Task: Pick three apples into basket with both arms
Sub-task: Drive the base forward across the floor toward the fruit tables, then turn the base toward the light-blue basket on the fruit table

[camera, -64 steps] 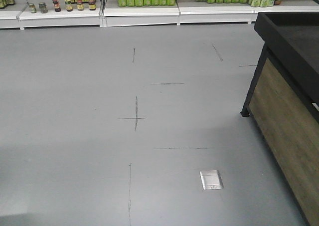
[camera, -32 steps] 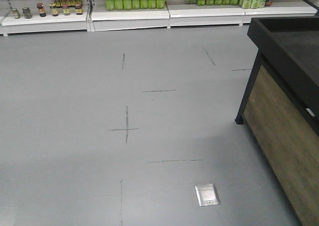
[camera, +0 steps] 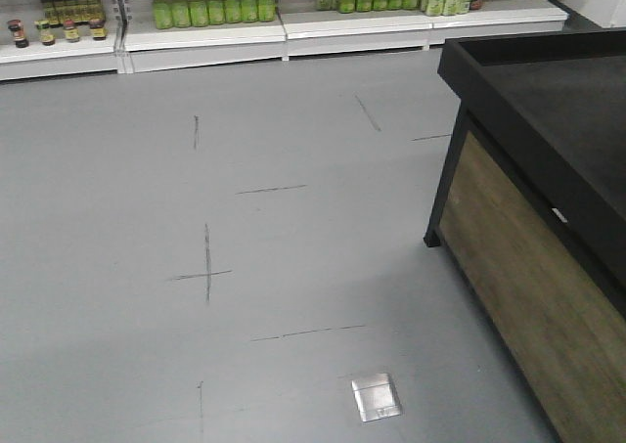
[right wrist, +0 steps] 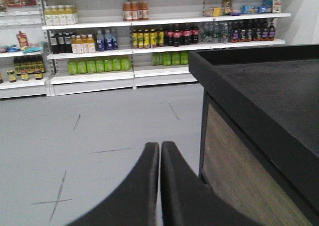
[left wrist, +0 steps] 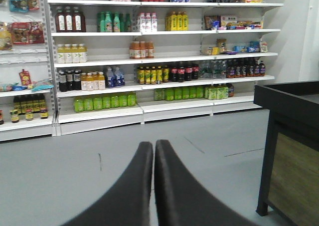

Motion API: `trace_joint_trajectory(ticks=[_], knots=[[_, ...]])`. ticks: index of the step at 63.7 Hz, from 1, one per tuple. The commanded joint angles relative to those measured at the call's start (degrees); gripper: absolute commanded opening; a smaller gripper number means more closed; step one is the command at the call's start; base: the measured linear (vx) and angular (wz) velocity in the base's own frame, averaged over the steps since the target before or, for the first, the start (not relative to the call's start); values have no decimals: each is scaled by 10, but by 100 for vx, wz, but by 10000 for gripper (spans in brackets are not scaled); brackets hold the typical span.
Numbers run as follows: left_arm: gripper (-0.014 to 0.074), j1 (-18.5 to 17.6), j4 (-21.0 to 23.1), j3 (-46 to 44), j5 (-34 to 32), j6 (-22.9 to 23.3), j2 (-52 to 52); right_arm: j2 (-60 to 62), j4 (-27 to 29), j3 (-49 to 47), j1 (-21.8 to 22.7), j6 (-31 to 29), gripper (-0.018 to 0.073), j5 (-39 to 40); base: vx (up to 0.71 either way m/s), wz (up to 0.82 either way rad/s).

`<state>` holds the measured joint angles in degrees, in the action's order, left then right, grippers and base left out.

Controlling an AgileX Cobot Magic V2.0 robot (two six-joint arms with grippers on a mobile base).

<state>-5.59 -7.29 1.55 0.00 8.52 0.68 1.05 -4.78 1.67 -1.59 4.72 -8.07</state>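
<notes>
No apples and no basket show in any view. My left gripper is shut, its two black fingers pressed together with nothing between them, pointing over the grey floor toward the shelves. My right gripper is shut too and holds nothing; it hangs over the floor just left of the black counter. Neither arm appears in the front view.
A black-topped counter with wood-panel sides fills the right side, its leg on the grey floor. White shelves of bottled drinks line the far wall. A metal floor plate sits low in the front view.
The front view has swung to the right: the shelves, floor marks and metal plate slid left, and the black counter now takes up more of the frame.
</notes>
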Motion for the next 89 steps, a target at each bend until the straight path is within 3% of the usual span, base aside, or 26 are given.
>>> trace_joint_trajectory(ticks=[1,89], knots=[[-6,0,5,2,-37,5,9,4,-1,7,2,-4,-9,43,8,-31],[-6,0,5,2,-37,5,9,4,-1,7,2,-4,-9,43,7,-50]])
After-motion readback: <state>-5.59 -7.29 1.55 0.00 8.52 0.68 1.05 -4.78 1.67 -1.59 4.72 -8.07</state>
